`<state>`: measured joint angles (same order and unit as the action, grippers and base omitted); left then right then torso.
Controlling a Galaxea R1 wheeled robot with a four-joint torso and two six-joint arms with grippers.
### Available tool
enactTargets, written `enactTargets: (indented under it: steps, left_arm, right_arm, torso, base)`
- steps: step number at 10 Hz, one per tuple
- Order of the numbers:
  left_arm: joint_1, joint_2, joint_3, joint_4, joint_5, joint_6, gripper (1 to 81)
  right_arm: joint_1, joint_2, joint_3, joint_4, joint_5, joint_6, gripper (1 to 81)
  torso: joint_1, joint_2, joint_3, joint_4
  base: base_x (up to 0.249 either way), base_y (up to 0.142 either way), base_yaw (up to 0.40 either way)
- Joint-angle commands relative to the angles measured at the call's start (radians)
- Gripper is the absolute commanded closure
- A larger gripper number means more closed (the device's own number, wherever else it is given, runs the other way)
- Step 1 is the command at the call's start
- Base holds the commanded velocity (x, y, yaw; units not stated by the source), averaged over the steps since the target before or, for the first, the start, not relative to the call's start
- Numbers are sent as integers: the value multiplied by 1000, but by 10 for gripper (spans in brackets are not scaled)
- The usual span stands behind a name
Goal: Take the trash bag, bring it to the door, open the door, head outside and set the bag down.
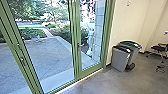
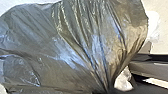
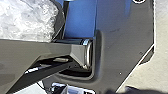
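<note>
In the left wrist view the dark, shiny trash bag (image 2: 75, 42) looms large, its folds drawn together to a narrow neck. My left gripper (image 2: 108, 90) is shut on that gathered neck. Ahead in the head view stands the green-framed glass door (image 1: 91, 37), closed, with its lever handle (image 1: 80, 45) on the left stile. Crumpled, clear-whitish plastic (image 3: 27, 21) shows in the right wrist view, beside robot parts; whether it is held cannot be told.
A grey bin (image 1: 120, 59) stands right of the door, against a green-lidded bin (image 1: 134, 50). An office chair (image 1: 160, 48) is farther right. Beyond the glass lie the paved yard (image 1: 50, 57), hedges and a path (image 1: 48, 33).
</note>
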<state>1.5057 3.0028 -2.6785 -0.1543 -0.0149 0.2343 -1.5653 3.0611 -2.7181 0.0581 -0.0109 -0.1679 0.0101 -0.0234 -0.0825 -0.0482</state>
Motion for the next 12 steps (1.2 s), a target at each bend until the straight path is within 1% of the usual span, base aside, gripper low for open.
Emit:
enactTargets:
  steps: [1,2,12]
  left_arm:
    - [-38,-4,2,9,62,7,811]
    - [-38,-2,2,7,62,13,811]
    - [-38,-2,2,7,61,13,811]
  right_arm:
    - [33,6,5,-9,-64,-7,10]
    - [33,7,5,-11,-64,-7,10]
    - [33,6,5,-9,-64,-7,10]
  torso:
    - [0,0,0,0]
    - [0,0,0,0]
    - [0,0,0,0]
  base:
    - [100,-121,0]
    - [100,-121,0]
    - [104,-120,0]
